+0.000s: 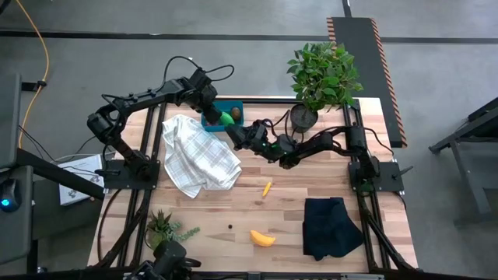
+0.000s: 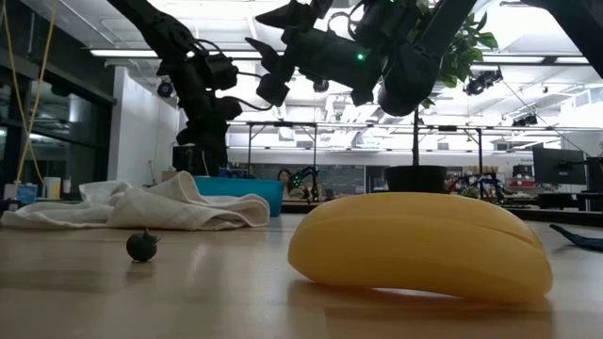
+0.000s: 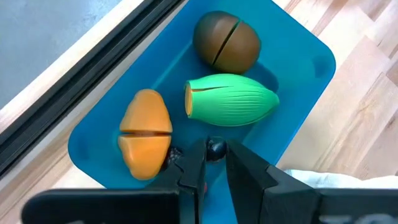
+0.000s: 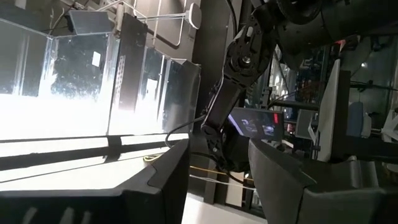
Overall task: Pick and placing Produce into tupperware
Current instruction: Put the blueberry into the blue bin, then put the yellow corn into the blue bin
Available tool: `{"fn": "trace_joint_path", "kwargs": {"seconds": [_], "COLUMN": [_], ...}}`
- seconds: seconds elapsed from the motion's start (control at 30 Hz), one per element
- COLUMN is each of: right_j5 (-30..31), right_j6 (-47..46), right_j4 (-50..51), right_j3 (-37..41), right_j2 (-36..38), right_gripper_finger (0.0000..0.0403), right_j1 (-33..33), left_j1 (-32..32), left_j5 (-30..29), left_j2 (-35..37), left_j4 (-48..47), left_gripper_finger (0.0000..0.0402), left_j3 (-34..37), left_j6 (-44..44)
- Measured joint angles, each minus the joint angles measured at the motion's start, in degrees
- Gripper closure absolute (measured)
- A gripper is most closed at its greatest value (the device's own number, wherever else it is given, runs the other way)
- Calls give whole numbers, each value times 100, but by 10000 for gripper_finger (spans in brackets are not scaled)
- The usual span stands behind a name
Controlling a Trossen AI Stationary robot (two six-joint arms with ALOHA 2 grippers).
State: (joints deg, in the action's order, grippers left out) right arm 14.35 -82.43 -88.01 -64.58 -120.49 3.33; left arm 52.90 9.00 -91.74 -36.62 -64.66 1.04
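- The left gripper (image 3: 214, 163) hangs directly above the tupperware (image 3: 298, 68), fingers pinched nearly together on a small dark berry (image 3: 215, 148).
- The berry sits straight over the box floor, beside the green oval (image 3: 231, 99) and the orange piece (image 3: 144, 132); the kiwi (image 3: 226, 42) lies past the oval. A release here would likely drop it inside.
- The right gripper (image 1: 233, 134) waits just beside the tupperware, raised off the table, fingers part open and holding nothing.
- Still outside the tupperware: the banana (image 1: 262, 238), carrot (image 1: 267, 187) and a loose berry (image 1: 229, 226), all well away, toward the table's front.
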Motion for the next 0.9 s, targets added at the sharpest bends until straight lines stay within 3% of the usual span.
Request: {"fn": "trace_joint_path", "kwargs": {"seconds": [0.5,0.77,0.9], "right_j5": [-88,-294,-304], "right_j6": [30,368,653], "right_j4": [-182,-195,-200], "right_j3": [2,183,574], "right_j2": [-2,205,559], "right_gripper_finger": [246,246,246], "right_j1": [4,52,52], "left_j1": [0,0,2], "left_j5": [297,1638,1899], "left_j2": [0,163,566], "left_j4": [43,-586,-1014], "left_gripper_finger": [267,287,308], "left_j3": [-10,-879,-1158], "left_j6": [5,27,150]}}
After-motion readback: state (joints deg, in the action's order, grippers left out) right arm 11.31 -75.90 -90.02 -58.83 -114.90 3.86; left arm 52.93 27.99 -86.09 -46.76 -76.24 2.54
